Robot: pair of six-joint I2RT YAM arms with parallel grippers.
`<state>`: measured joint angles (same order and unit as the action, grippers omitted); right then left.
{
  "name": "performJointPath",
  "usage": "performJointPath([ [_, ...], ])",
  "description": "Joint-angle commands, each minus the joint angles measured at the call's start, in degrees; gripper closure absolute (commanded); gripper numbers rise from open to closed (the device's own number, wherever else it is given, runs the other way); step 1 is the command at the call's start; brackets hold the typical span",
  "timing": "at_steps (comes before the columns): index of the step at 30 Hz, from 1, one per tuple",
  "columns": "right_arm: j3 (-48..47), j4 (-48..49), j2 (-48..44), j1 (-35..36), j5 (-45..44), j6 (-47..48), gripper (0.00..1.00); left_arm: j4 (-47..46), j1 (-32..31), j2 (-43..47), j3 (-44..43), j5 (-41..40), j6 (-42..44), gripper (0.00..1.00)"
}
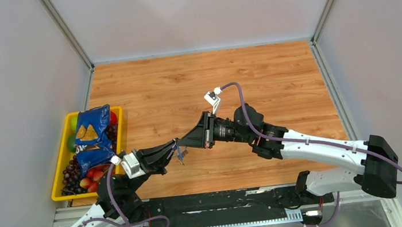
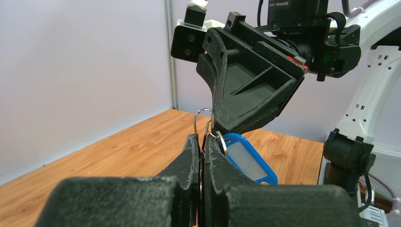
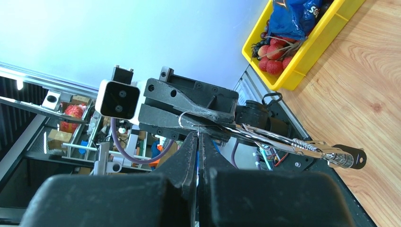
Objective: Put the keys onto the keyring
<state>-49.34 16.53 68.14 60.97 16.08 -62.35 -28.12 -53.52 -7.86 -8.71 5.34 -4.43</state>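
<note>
Left gripper (image 2: 200,142): closed on the keyring (image 2: 203,110). The wire loop is seen rising out from between the fingertips.
Right gripper (image 3: 197,138): the jaws are pressed together and are met tip to tip by the left gripper. What is pinched, if anything, cannot be told.
Keyring: held in the air over the wooden table (image 1: 212,83), between the two grippers, towards the near edge.
Black-headed key (image 3: 302,143): its silver shaft is seen stretched out sideways from the meeting point in the right wrist view.
Blue plastic tag (image 2: 248,161): hung from a small second ring just behind the left fingers.
Yellow bin (image 1: 57,186): set at the table's left edge, well apart from the grippers. Fruit and a blue bag (image 1: 92,135) are held in it.
</note>
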Motion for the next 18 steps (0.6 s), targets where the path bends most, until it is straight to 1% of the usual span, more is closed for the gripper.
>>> performJointPath([
  [1, -3.57, 2.63, -1.26, 0.07, -2.76, 0.02, 1.00, -3.82, -0.12, 0.33, -0.04, 2.94, 0.48, 0.99],
  [18, -6.54, 3.31, 0.09, 0.21, -1.51, 0.52, 1.00, -4.13, -0.10, -0.91, -0.13, 3.58, 0.47, 0.99],
])
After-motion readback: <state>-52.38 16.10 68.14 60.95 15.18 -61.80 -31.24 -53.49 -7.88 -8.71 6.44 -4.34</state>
